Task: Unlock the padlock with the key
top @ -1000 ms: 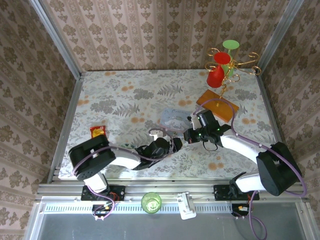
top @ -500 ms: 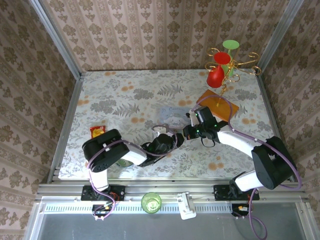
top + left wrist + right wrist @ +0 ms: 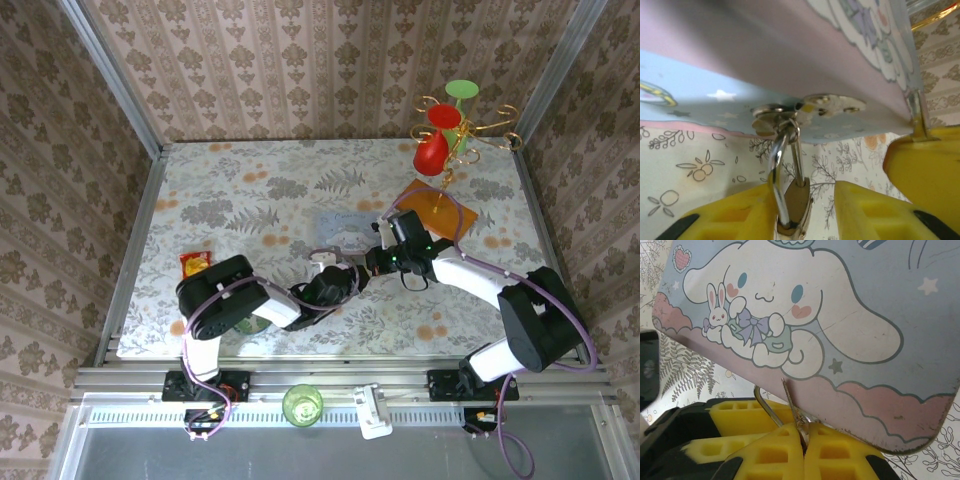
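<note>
**tinkerbot:** Compared with a second back, the left arm has swung its elbow in toward the middle. The left gripper (image 3: 805, 215) has nosed up to the box and its jaws have narrowed a lot. They aren't clamped yet though. The tiny brass-gold padlock with the thin silvery shackle (image 3: 797, 197) hangs right between the yellow fingers (image 3: 740, 217). It's about touching one, but there's a sliver of floral tablecloth (image 3: 690, 165) showing before the other.

**yamfan:** And straight above the fingers?

**tinkerbot:** The shackle loops through the small metal hasp (image 3: 805, 106) on the edge of the pale blue cartoon-dog tin (image 3: 740, 50). Off to that hand's side, the right gripper (image 3: 802, 450) has crept in a touch too. It's pinched shut on the thin silvery key (image 3: 792, 407), blade poking up against the tin's rim.

**yamfan:** So what does that mean?

**tinkerbot:** My guess is the left is about to steady the lock body so the key has something firm to go into. The lock looks shut, and I can't see the keyhole from here.
</note>
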{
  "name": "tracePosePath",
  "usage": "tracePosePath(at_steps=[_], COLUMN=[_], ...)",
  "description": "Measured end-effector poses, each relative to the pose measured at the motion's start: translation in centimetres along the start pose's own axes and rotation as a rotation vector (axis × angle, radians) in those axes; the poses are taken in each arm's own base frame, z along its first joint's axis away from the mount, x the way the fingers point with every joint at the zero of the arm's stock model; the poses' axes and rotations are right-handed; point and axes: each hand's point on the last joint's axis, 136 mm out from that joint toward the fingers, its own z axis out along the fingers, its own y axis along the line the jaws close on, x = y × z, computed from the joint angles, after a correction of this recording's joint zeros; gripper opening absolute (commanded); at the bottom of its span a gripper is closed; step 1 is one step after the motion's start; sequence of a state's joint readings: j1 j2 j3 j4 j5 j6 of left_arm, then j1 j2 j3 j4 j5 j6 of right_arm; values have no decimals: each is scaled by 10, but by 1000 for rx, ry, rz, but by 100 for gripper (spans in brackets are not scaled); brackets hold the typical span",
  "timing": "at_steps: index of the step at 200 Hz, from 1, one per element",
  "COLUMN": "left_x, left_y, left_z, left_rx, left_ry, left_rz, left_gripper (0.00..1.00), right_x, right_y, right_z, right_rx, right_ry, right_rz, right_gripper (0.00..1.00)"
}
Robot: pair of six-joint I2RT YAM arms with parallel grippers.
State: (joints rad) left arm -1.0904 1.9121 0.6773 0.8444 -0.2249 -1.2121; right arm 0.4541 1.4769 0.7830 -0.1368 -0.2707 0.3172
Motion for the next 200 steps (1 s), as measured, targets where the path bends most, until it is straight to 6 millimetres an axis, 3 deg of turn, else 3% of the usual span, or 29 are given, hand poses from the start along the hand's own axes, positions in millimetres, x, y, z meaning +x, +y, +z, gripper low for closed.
tracePosePath(at_steps=[47, 72, 123, 172, 200], left_x=[1, 2, -5, -8, -7], left_y=[3, 4, 7, 6, 7], left_z=[1, -4, -20, -26, -25], left_rx=[-30, -40, -17, 8, 50], left_ry=[5, 27, 76, 105, 112], left_rz=[15, 30, 17, -3, -50], left_gripper=[23, 11, 10, 7, 0], right_x=[0, -1, -3, 22, 38], right_y=[-1, -5, -9, -11, -5], right_z=[0, 0, -1, -26, -29], right_rx=[3, 6, -3, 1, -41], right_ry=[-1, -2, -28, -75, -66], right_rz=[1, 12, 17, 9, 34], right_gripper=[0, 0, 0, 0, 0])
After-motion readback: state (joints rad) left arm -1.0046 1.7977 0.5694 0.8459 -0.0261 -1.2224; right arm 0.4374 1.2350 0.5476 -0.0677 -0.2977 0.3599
